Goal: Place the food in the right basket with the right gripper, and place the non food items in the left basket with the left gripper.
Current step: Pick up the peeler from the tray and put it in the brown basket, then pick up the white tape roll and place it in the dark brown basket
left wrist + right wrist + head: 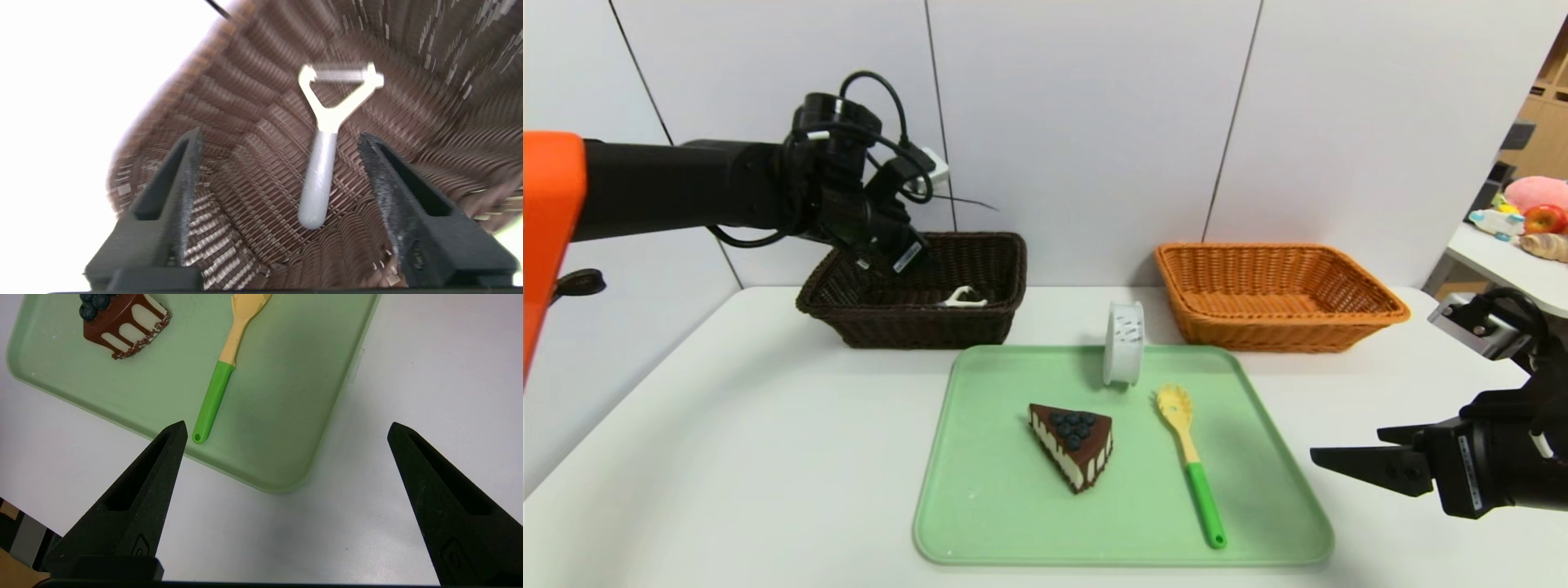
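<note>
Left hand (894, 249) hovering over dark left basket (980, 322), fingers spread, grasping nothing; white peeler (327, 139) lying loose on basket floor below. Right hand (286, 437) waiting released above counter (727, 441) near tray's (980, 506) right front corner. Cake slice (1072, 442) sitting mid-tray, nearer right hand, orange basket (1278, 302) behind it. Spoon (1188, 457), long axis front to back, lying between cake and right hand. White roll (1124, 342) standing at tray's back edge.

White table (727, 425), green tray (980, 506)
</note>
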Motion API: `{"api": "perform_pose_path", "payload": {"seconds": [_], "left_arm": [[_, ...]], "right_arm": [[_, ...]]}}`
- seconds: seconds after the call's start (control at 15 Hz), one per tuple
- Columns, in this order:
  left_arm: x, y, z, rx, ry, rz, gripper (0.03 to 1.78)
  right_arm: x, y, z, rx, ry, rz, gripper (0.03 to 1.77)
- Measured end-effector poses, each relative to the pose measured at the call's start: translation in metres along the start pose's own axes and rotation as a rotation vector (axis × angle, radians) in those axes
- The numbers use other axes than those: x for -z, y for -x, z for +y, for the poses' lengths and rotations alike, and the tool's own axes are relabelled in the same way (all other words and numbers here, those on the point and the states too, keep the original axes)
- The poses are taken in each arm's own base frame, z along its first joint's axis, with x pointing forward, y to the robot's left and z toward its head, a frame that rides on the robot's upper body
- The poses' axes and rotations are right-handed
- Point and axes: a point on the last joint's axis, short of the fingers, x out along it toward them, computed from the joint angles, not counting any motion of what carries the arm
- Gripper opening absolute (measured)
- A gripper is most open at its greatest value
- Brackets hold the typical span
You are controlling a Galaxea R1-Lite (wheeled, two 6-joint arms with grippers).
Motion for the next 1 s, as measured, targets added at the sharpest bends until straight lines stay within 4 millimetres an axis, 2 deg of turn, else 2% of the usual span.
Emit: {"api": "perform_pose_path", "payload": {"seconds": [0.2,0.33,0.6,0.8,1.0], "left_arm": [[-0.014,0.042,0.005,0.01,0.142,0.01,1.48],[-0.022,0.069,-0.004,0.031,0.245,-0.004,1.53],[-0.021,0.102,-0.046,0.131,0.354,0.022,1.6],[-0.022,0.122,-0.088,0.244,0.404,0.043,1.63],[-0.031,0.135,-0.131,0.368,0.392,0.045,1.66]], "right_arm": [[-0.001,0.004,0.0,0.001,0.002,-0.017,1.7],[-0.001,0.006,0.001,0.003,0.005,-0.027,1.7],[-0.001,0.008,0.002,0.002,0.007,-0.034,1.7],[-0.001,0.01,0.002,0.002,0.009,-0.04,1.7],[-0.001,0.01,0.002,0.001,0.01,-0.044,1.7]]}}
